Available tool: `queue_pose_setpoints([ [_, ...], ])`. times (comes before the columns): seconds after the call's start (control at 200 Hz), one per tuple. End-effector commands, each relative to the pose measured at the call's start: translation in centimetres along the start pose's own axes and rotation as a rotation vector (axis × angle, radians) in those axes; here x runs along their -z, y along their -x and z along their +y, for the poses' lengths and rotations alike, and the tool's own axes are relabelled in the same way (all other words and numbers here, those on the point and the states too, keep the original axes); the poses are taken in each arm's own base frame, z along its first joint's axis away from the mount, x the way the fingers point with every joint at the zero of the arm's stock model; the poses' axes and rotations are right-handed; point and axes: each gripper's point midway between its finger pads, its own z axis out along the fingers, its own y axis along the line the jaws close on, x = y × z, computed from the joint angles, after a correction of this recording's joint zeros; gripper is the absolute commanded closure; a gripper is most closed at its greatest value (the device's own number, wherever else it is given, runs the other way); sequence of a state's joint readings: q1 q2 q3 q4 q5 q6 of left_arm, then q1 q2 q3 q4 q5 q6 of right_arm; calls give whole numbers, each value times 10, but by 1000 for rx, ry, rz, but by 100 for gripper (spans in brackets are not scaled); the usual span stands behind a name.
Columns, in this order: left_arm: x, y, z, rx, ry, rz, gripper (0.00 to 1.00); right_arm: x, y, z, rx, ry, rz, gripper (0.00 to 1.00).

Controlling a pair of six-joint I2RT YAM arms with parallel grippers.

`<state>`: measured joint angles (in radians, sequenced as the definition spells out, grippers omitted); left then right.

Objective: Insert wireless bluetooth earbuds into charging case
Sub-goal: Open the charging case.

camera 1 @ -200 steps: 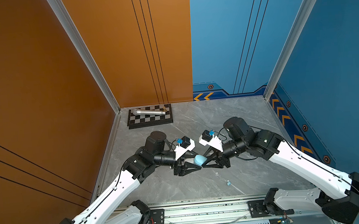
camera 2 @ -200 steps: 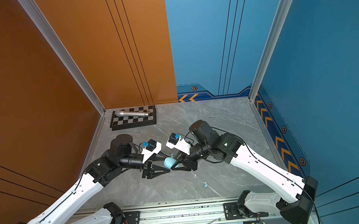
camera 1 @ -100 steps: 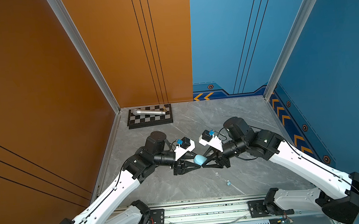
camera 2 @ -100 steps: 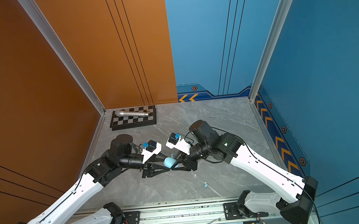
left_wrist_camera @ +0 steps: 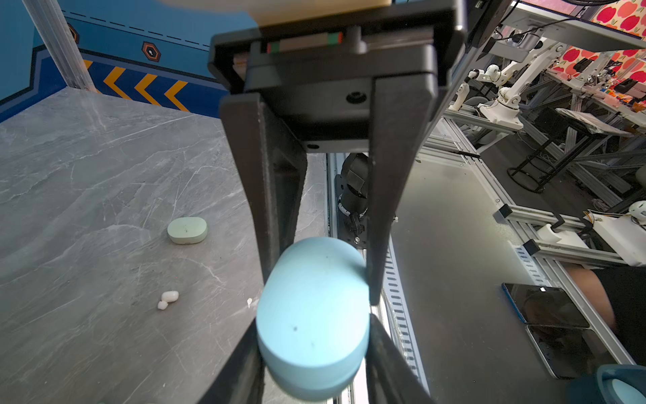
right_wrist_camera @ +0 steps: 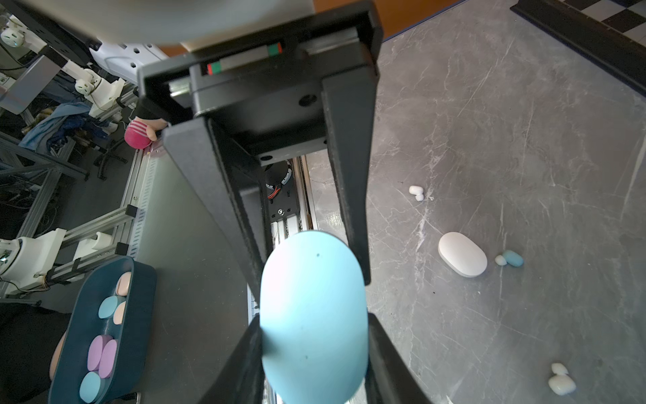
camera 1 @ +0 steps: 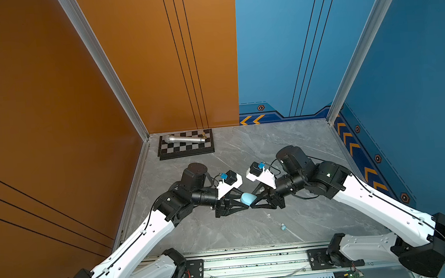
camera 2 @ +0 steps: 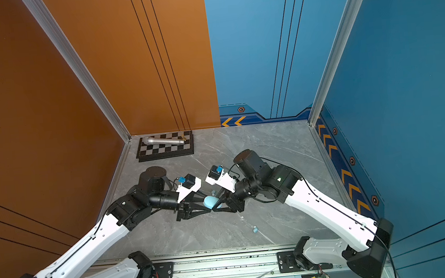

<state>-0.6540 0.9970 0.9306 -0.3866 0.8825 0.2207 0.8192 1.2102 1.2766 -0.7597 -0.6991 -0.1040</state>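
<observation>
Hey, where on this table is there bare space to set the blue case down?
Bare: the back strip between chessboard and right wall, and the front patch between left arm and rail. Crowded: mid-table, below the held blue case, where the green case, white case and loose buds lie; one blue bud sits front right.

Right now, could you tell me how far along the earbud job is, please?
Done: no bud visibly seated. In hand: the left gripper and right gripper both clamp the pale blue case, lid shut. Remaining: open it and load buds; a blue earbud lies loose beside the white case, a white earbud farther off, and the mint case is shut too.
</observation>
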Motion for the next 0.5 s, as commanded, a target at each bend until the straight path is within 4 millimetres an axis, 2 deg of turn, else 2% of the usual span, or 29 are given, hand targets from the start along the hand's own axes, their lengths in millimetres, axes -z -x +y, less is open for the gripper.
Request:
queue_pose_setpoints([
  [0.0,-2,0,2,-5,9,7,100,2,12,-7,-33,-39,-28,80],
  [0.285,0,2,-1,3,4,0,100,6,15,-24,-51,-112,-75,51],
  [0.496,2,3,-1,5,7,-5,100,12,17,-34,-57,-167,-101,43],
])
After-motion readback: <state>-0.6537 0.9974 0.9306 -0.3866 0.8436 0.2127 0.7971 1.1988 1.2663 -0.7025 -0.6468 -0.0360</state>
